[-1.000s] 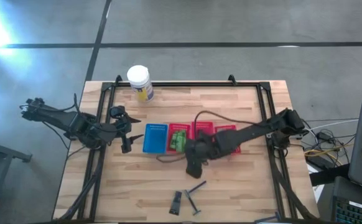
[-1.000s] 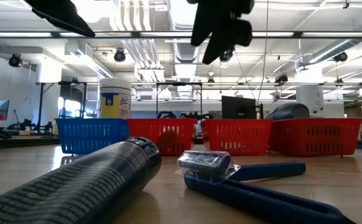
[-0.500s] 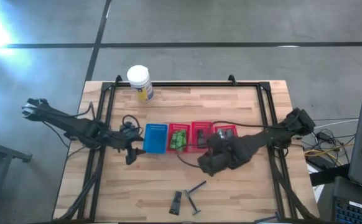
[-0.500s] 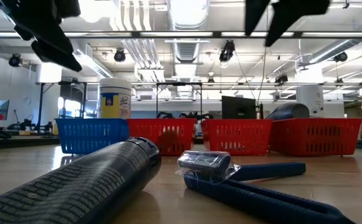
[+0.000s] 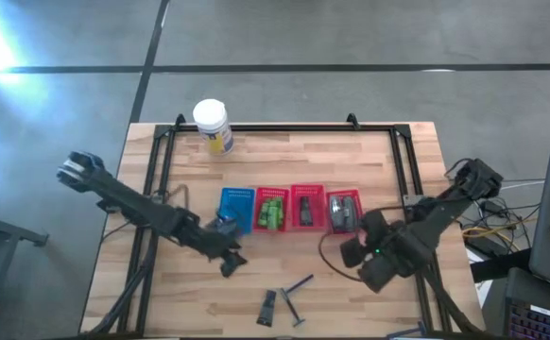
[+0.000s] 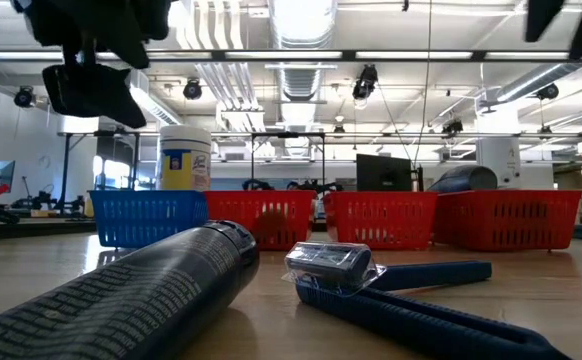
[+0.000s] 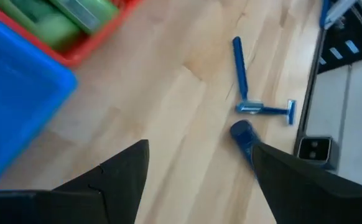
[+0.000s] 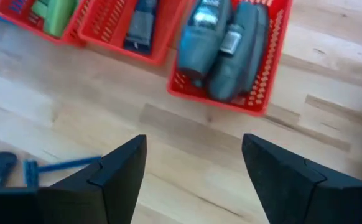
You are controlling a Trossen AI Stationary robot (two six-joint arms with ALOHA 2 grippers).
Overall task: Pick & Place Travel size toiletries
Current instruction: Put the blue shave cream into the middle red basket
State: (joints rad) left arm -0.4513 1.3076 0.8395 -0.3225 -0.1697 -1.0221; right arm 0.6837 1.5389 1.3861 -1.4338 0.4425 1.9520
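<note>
While the left claw (image 5: 230, 264) hangs above the bench (image 5: 284, 151) with its two fingers (image 7: 116, 177) spread and nothing between them, the blue basket (image 5: 236, 209) sits just behind it and the loose toiletries lie ahead of it toward the bench's near edge. There a blue razor (image 5: 300, 284) rests flat, beside a dark grey tube (image 5: 268, 305) and a second razor (image 5: 292, 310), all three close together and apart from the claw. The left wrist view shows one razor's head touching the other's handle end. The right claw (image 5: 351, 253) hovers over the bench, likewise wide open and empty. Just behind it stands a red basket (image 5: 343, 212) holding grey tubes (image 8: 227, 46) laid side by side. Farther along the row from it are another red basket (image 5: 307, 208) with a dark item, then one (image 5: 273, 210) with green bottles (image 5: 272, 212). A white jar (image 5: 212, 124) stands well apart at the far edge.
</note>
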